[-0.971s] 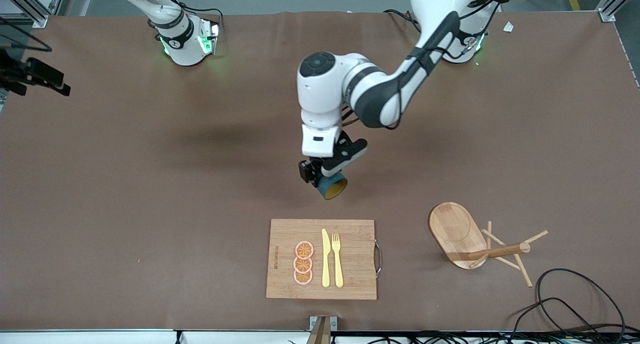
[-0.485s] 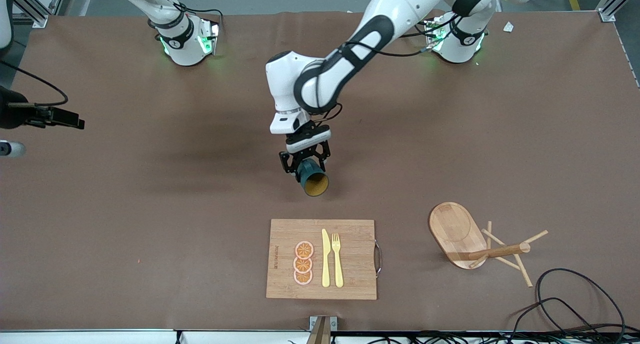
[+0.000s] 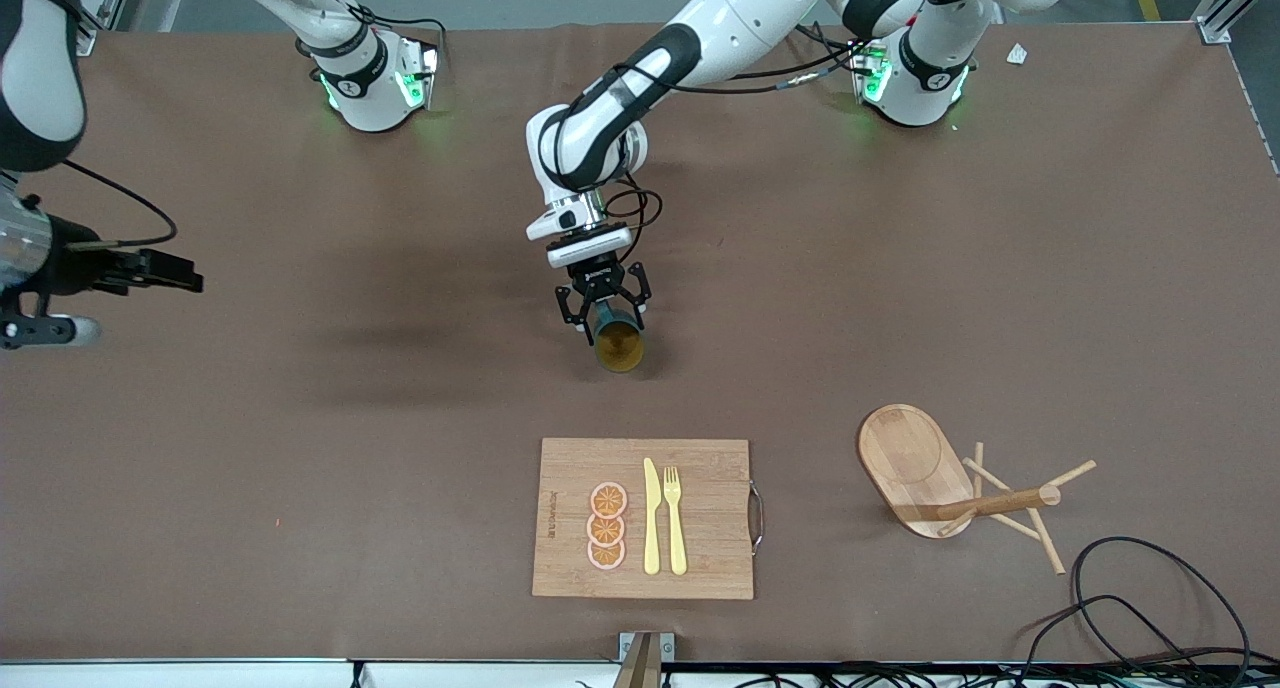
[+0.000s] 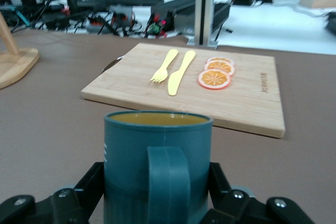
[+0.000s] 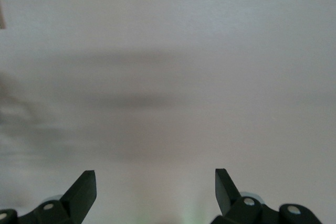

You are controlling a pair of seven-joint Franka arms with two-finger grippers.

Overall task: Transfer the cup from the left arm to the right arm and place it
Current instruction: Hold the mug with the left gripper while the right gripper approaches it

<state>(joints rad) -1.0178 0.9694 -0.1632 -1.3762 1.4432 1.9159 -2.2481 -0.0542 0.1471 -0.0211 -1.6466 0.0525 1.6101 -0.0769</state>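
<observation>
A: Start at the left edge of the front view. What do you see there?

B: The right gripper [image 3: 185,276] hangs over the bare brown surface [image 3: 300,448] at the middle left of the frame. A second ago only its tip showed at the edge; now more of the arm has come in toward the centre. In the right wrist view its fingers [image 5: 84,190] stand wide apart and nothing is between them.

A: And in the centre?

B: The left gripper [image 3: 603,315] is clamped on the cup [image 3: 618,342], just above the centre of the frame, over the bare surface and above the cutting board [image 3: 645,518]. Within the last second it has swung a little toward the left of the frame and turned, so the yellow mouth of the cup now points down the frame, toward the board. In the left wrist view the cup [image 4: 157,163] sits between the fingers [image 4: 220,182] with its handle facing the camera.

A: What does it mean for the task?

B: I judge the two arms are closing in for the handover. It is not yet done; the grippers are well apart.

A: At the lower right?

B: A wooden mug rack [image 3: 950,488], standing upright.
</observation>
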